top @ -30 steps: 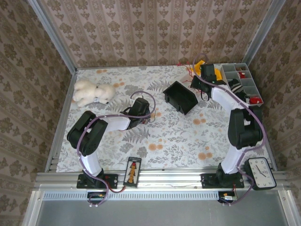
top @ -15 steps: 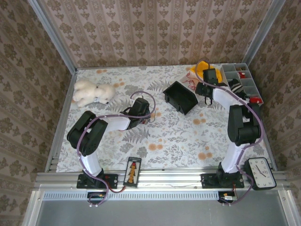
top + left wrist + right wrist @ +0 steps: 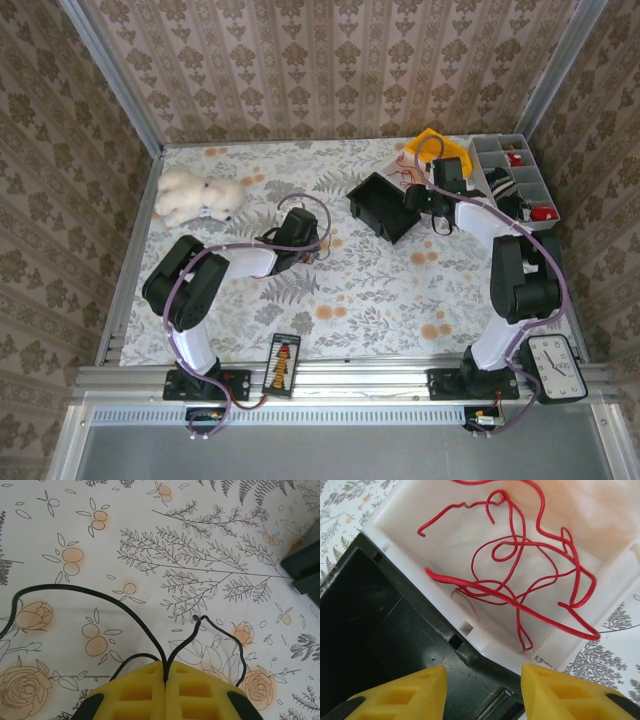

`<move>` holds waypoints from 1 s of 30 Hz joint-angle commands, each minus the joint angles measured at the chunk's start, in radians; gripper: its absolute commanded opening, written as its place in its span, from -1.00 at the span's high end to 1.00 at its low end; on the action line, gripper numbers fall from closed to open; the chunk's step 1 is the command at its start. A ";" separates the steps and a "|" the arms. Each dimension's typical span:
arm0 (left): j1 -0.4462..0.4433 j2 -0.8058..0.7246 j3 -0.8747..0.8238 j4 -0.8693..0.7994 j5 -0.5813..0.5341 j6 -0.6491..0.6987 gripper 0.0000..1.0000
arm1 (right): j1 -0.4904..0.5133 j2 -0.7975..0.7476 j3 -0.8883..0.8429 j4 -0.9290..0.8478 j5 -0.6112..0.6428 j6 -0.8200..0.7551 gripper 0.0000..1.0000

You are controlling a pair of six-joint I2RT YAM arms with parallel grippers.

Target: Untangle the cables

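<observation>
Two fronts here. Your left gripper (image 3: 165, 672) is clamped on the dark strands (image 3: 100, 594), which loop out over the table (image 3: 225, 540) toward 10 and 1 o'clock in the wrist view. Your right gripper (image 3: 484, 680) hangs with its jaws apart and nothing between them, over the rim where the black box (image 3: 365, 625) meets the white tray (image 3: 420, 525). The red cables (image 3: 512, 602) lie loose in that tray, at 1 o'clock on the table in the top view. Looks like the pick-a-strand step. Next: drop onto one free end (the hooked one at 10 o'clock looks cleanest), close, and lift slowly so the loops don't cinch.
</observation>
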 commanded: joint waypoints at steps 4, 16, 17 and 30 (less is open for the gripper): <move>0.002 -0.018 -0.012 -0.004 0.003 -0.002 1.00 | 0.019 0.058 0.018 0.016 -0.054 -0.040 0.12; 0.029 -0.047 -0.061 0.012 0.009 -0.040 1.00 | 0.080 0.091 0.055 -0.004 -0.078 -0.044 0.15; 0.030 -0.049 -0.062 0.011 0.007 -0.039 1.00 | 0.080 0.083 0.063 -0.010 -0.048 -0.040 0.15; 0.031 -0.048 -0.060 0.004 0.004 -0.040 1.00 | 0.069 0.222 0.272 -0.207 0.048 -0.076 0.08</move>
